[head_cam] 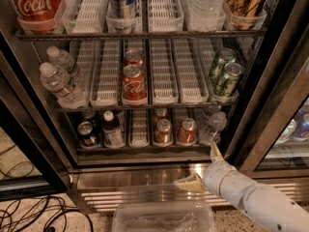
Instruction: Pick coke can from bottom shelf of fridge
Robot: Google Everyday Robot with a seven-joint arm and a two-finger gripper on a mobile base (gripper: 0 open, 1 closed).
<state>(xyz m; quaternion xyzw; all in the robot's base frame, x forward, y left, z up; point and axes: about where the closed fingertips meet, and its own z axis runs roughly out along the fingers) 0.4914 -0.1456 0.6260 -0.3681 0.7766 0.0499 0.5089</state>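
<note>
The fridge (145, 178) stands open in front of me. Its bottom shelf (145, 148) holds a dark blue can (87, 134), a small bottle (113, 129), a duller brownish-red can (163, 131), the red coke can (187, 131) and a water bottle (214, 125). My gripper (203, 168) is on a white arm coming in from the lower right. It is open and empty. It sits just below and to the right of the coke can, in front of the steel base, outside the shelf.
The middle shelf holds two Coke cans (134, 83), green cans (226, 76) and water bottles (60, 81). A clear plastic bin (164, 219) lies on the floor below the gripper. Cables (29, 211) lie at the lower left. The door frame (275, 105) stands at the right.
</note>
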